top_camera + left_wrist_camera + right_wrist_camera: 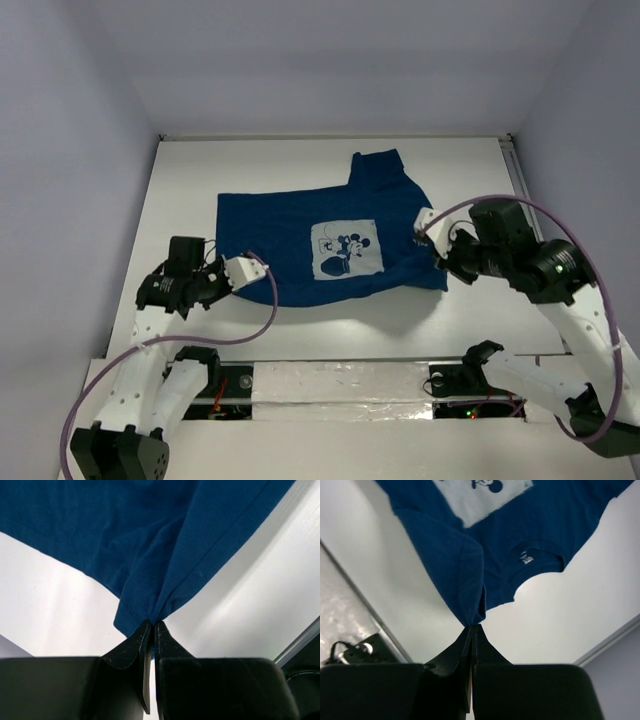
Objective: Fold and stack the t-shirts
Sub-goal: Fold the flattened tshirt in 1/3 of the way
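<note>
The left jaws clench the navy t-shirt (300, 235) at its hem, the right jaws beside its collar, cloth spread over the worktop (190, 180).

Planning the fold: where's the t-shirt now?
Top view: the t-shirt lies centrally, print up, held by the left gripper at its left corner and the right gripper at its right edge.

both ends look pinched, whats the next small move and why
Probably move the left end effector and right end effector toward the back to fold the t-shirt over. Both are shut on opposite edges, left at the hem, right beside the collar, and the cloth puckers at each pinch, so it looks held at both ends for the fold.
</note>
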You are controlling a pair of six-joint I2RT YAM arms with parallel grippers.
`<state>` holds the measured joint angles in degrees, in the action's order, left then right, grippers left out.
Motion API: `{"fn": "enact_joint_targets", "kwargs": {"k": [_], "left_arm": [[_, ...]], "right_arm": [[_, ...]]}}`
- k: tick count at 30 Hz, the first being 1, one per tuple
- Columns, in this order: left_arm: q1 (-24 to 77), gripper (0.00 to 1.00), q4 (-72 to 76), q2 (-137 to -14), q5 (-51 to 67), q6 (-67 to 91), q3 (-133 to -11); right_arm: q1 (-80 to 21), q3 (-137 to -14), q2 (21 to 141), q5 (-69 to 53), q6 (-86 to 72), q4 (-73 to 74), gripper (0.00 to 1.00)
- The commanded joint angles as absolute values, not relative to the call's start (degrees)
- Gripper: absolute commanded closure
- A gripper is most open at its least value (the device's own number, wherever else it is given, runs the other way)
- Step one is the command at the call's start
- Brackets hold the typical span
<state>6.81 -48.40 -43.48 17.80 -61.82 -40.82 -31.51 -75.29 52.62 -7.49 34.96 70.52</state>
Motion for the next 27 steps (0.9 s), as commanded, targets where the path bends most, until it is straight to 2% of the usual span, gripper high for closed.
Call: {"fn": "enact_joint_targets", "kwargs": {"k": [1,14,20,27], "left_arm": [[7.03,1.0,-45.18,-46.66,17.67,-60.13,-40.52],[7.03,1.0,-25.85,-56.85,8.18,-52.65,-40.69],[7.03,1.0,-21.89,-65.81,6.5,-50.98,-42.01],[7.03,1.0,-21.09,-72.94,8.35,-50.45,-46.22]], "right_arm": [[-31.2,-76.12,57.21,-3.17,37.52,61.97,1.0],[-30.68,-78.04,72.85,3.51,40.16,50.1,1.0],[-28.31,-80.41,77.95,7.47,40.96,45.79,1.0],[-22.42,-87.36,83.49,6.59,42.1,42.8,1.0]]}}
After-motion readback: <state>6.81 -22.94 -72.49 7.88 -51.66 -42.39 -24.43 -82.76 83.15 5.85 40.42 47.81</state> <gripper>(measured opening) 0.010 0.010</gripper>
